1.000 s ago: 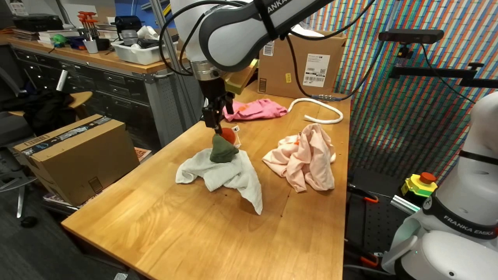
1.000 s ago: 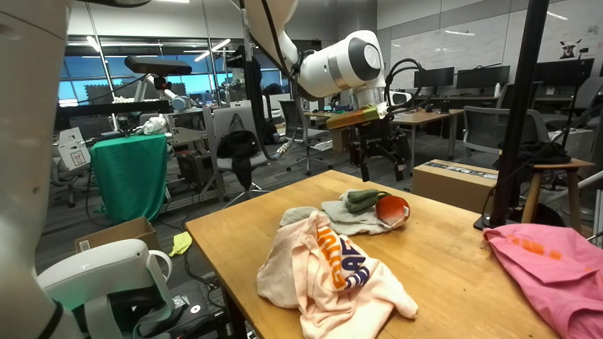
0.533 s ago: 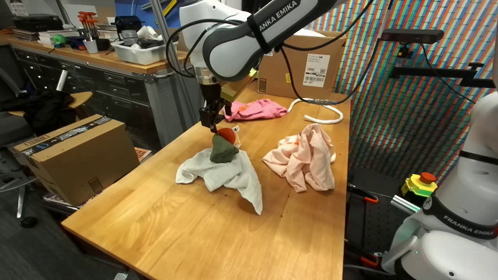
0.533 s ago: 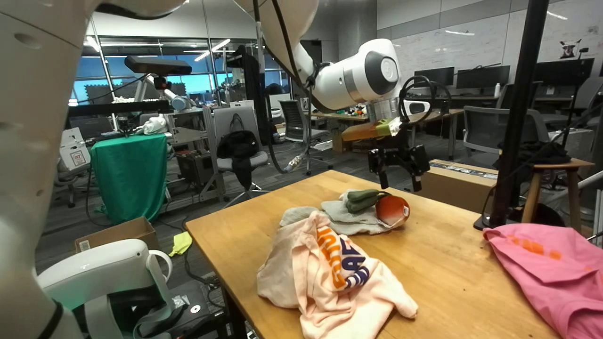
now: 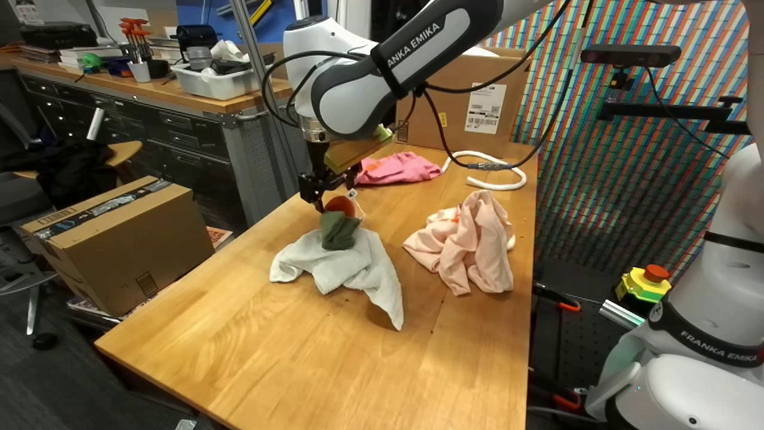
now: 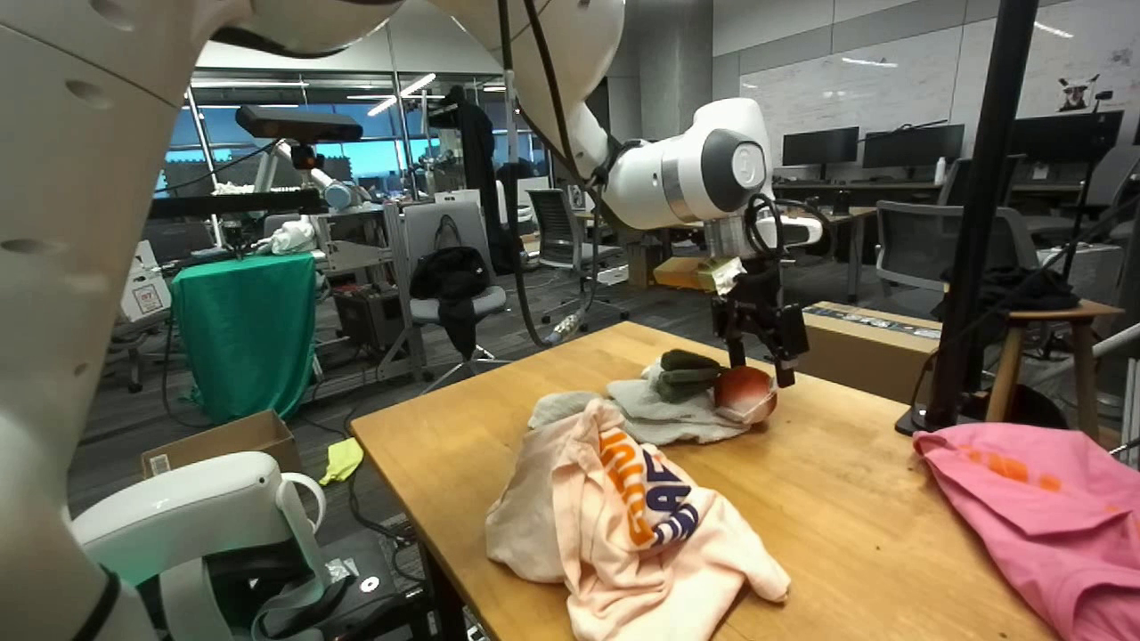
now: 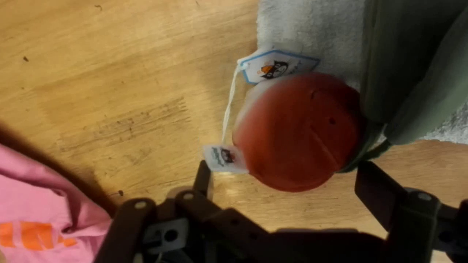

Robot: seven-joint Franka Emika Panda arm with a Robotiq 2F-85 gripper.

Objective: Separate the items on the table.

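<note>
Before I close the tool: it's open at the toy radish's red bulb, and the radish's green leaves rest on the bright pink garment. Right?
The cloth is wrong: both exterior views show the green leaves on the white towel, apart from the bright pink garment. The rest holds: the tool is open at the toy radish's red bulb.

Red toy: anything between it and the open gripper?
No bulky obstacle visible. In the wrist view, the small white tag sits by one fingertip of the gripper, and the green stem by the other; contact can't be told. Either might get pinched with the red toy.
</note>
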